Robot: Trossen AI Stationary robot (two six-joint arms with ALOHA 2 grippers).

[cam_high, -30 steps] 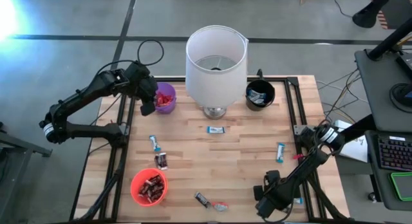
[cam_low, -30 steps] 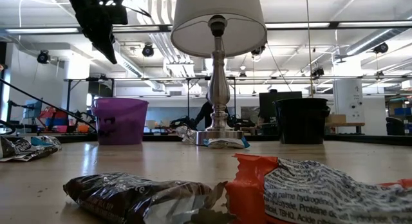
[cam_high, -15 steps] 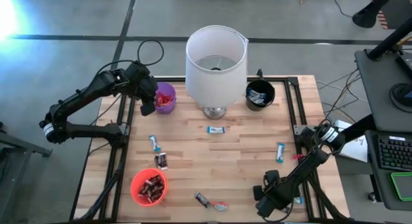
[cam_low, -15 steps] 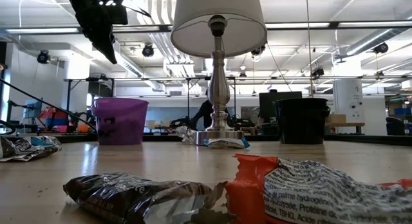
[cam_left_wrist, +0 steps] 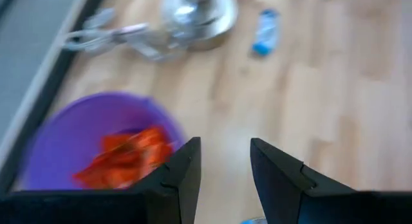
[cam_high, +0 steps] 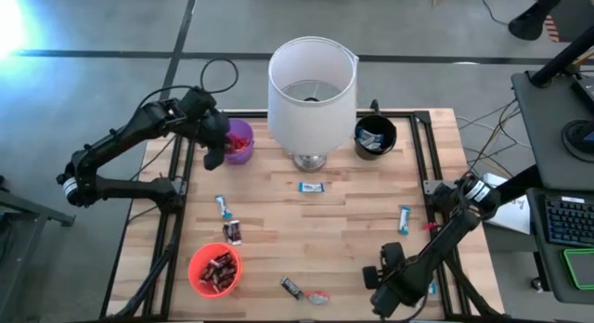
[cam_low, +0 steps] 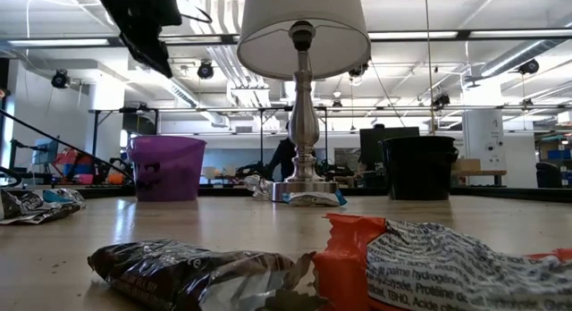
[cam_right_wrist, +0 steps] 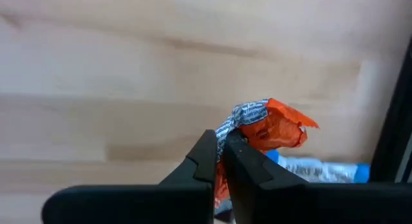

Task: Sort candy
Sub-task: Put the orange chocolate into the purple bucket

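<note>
Right gripper (cam_right_wrist: 219,150) low at table's (cam_high: 353,221) near edge, fingers clenched on red candy (cam_right_wrist: 273,127); blue candy (cam_right_wrist: 322,167) beside it. Left gripper (cam_left_wrist: 222,163) above purple cup (cam_left_wrist: 51,137), fingers apart, empty. Other candies scattered on table.

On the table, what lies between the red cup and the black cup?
In the high view, between the red cup and the black cup lies one blue-and-white candy on bare wood.
</note>
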